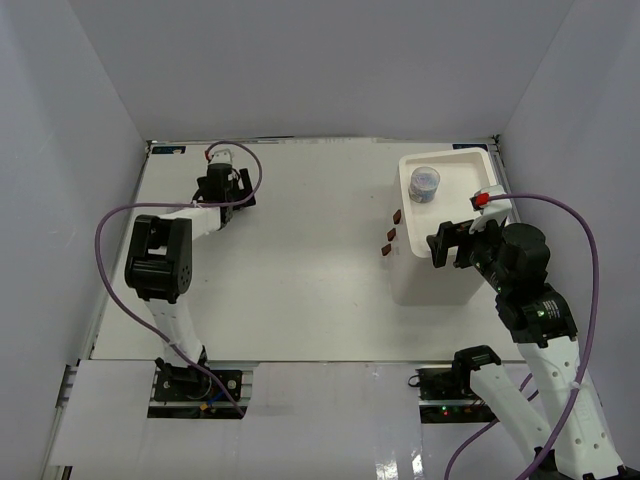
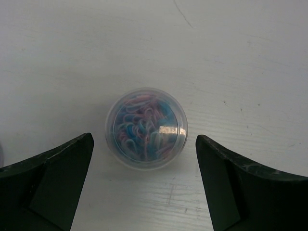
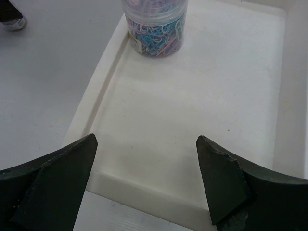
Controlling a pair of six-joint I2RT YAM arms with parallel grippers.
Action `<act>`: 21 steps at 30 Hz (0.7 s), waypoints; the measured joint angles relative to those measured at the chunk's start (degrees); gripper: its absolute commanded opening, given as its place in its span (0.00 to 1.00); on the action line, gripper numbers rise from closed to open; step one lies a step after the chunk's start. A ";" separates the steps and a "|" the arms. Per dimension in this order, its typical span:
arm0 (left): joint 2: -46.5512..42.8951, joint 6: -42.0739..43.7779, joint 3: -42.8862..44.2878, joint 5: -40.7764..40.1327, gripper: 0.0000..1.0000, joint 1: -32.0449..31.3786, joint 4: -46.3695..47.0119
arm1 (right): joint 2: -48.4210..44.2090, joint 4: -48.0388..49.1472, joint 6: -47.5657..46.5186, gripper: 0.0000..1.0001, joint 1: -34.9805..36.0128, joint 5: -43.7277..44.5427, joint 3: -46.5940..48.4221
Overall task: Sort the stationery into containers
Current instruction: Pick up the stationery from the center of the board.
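So the left pincer [image 2: 144,140] is spread wide and gripping nothing. Its wrist cam looks straight down on a loose jar [image 2: 146,129], a small clear round one stuffed with pink, blue and white paper clips. It stands on the bare bench [image 1: 300,260] just ahead of the gap between the fingertips, with daylight on both sides, so no contact. From the top cam you'd hardly know: that jar is hidden at about 10 o'clock on the bench, right under the left pincer, and the clips can't be made out.

The right pincer [image 3: 147,142] is also fully released and empty, hovering over the near end of the tray top [image 3: 192,96] of the white organiser [image 1: 430,285]. Its wrist cam shows the tray jar [image 3: 154,24] standing upright in the tray's 11 o'clock corner, against the raised lip, well apart from the fingers.

The top cam adds what neither wrist cam gives: the organiser sits at roughly 2 o'clock on the bench, with three little brown handles [image 1: 390,234] on its left side. From there the tray jar just reads as bluish-purple.
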 measured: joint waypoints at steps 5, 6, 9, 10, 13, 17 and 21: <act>2.45 1.86 0.04 -0.07 0.95 0.00 2.91 | 0.02 0.02 -0.02 0.90 0.00 0.00 0.00; 2.93 2.23 0.04 -0.07 0.94 0.00 3.08 | 0.02 0.02 -0.02 0.90 0.00 0.00 0.00; 3.87 3.06 0.04 -0.07 0.90 0.00 3.87 | 0.09 0.02 -0.02 0.90 0.00 0.02 0.00; 4.13 3.21 0.04 -0.07 0.87 0.00 4.26 | 0.13 0.02 -0.02 0.90 0.00 0.02 0.00; 4.31 3.76 0.04 -0.04 0.78 0.02 4.59 | 0.13 0.02 -0.04 0.90 0.00 0.09 0.00; 4.20 4.76 -0.57 0.66 0.69 0.02 7.19 | 0.13 0.00 -0.02 0.90 0.00 0.07 0.00; 3.21 6.05 -2.62 2.51 0.62 0.02 9.16 | 0.13 -0.04 -0.02 0.90 0.00 0.02 0.00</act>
